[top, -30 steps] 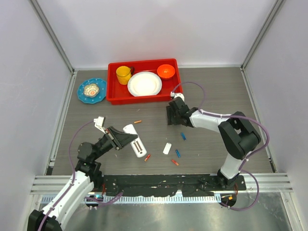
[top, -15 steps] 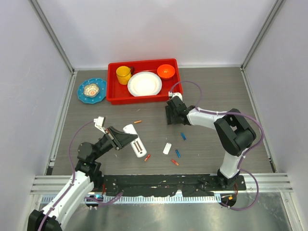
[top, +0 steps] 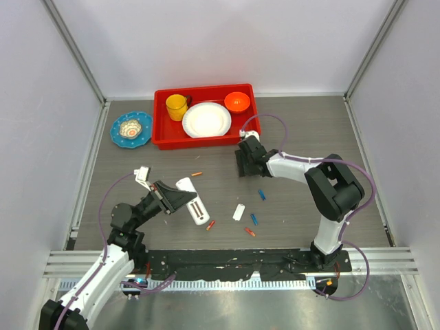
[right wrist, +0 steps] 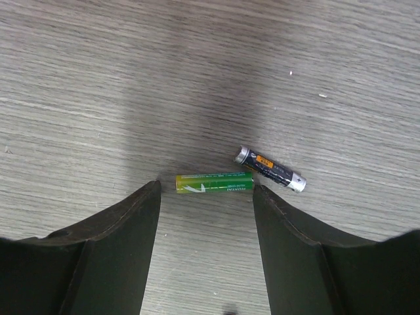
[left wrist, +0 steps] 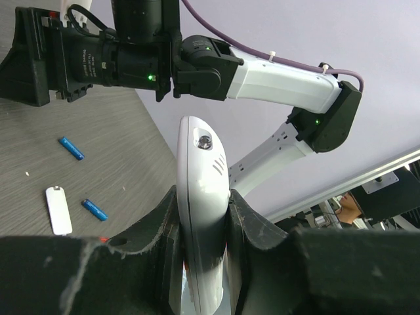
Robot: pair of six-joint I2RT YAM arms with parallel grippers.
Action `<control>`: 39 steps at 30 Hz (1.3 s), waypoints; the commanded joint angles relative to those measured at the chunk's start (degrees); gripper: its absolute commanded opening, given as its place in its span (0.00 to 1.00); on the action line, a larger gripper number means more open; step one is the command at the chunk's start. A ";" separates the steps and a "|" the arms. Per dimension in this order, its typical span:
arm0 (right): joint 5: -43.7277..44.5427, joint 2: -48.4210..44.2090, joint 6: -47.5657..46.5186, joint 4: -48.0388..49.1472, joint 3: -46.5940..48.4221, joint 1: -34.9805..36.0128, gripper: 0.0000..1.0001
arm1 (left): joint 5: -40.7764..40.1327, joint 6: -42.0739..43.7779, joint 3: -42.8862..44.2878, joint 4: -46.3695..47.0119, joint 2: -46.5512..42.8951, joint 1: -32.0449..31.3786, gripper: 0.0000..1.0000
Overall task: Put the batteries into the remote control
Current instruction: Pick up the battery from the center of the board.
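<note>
My left gripper (top: 177, 200) is shut on the white remote control (top: 193, 201), whose back with the dark battery recess faces up. In the left wrist view the remote (left wrist: 203, 177) stands clamped between both fingers. My right gripper (top: 246, 163) is open, low over the table near the red tray. In the right wrist view a green battery (right wrist: 214, 182) lies between its fingertips, and a black battery (right wrist: 270, 168) lies just beyond it. Blue batteries (top: 261, 194) (top: 254, 219) and orange-red ones (top: 211, 225) (top: 249, 232) (top: 196, 174) lie loose on the table.
The small white cover piece (top: 238, 212) lies among the batteries. A red tray (top: 159, 130) at the back holds a yellow cup (top: 176, 106), a white plate (top: 206, 119) and an orange bowl (top: 237, 102). A blue dish (top: 131, 129) sits left of the tray.
My right gripper has shifted slightly left and toward the back. The left arm and the remote have not moved.
</note>
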 commanded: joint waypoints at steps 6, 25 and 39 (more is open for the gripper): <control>-0.99 2.17 -1.04 0.06 1.12 -0.57 0.61 | 0.76 0.85 -0.72 0.88 -0.51 0.19 0.00; -0.03 -0.38 1.77 2.25 -1.60 -0.57 0.43 | 0.41 0.76 -1.07 0.35 -1.22 0.27 0.00; 7.00 -18.04 38.13 2.96 -13.90 0.66 0.32 | -2.05 1.37 0.16 0.96 2.03 0.19 0.01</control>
